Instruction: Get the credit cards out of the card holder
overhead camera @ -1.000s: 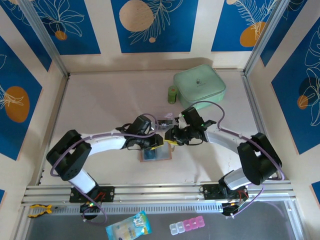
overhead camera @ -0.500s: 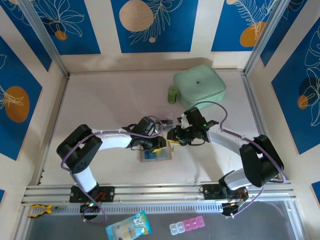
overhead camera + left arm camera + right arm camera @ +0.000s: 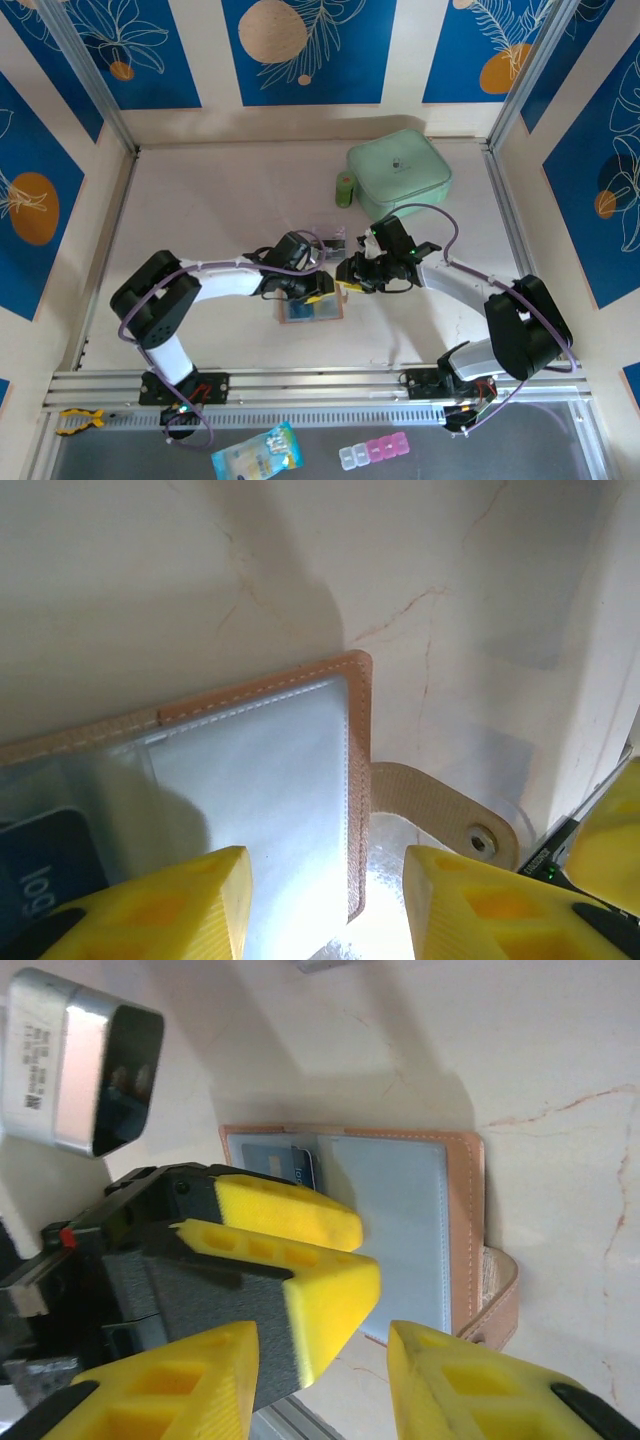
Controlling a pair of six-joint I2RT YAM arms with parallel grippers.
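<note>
The card holder [image 3: 310,308] lies spread open on the table, tan with a clear pale inner pocket [image 3: 260,770] and a snap tab [image 3: 450,815]. One dark blue credit card [image 3: 40,870] sits tucked in a pocket, its corner also peeking out in the right wrist view [image 3: 290,1163]. My left gripper [image 3: 325,910] is open, and its yellow fingers straddle the holder's right edge. My right gripper [image 3: 325,1380] hovers open just right of it, above the holder's [image 3: 400,1220] far right corner. The left fingers [image 3: 300,1215] rest over the pocket.
A mint-green zip pouch [image 3: 400,172] and a small green bottle [image 3: 345,188] stand at the back. A small flat pale and dark item [image 3: 328,238] lies just behind the grippers. A light-blue packet [image 3: 255,452] and a pill box [image 3: 373,452] lie in front of the rail.
The left arm's elbow has swung rightward and its jaws have widened a little. The right gripper has edged slightly right. The holder has stayed put.
</note>
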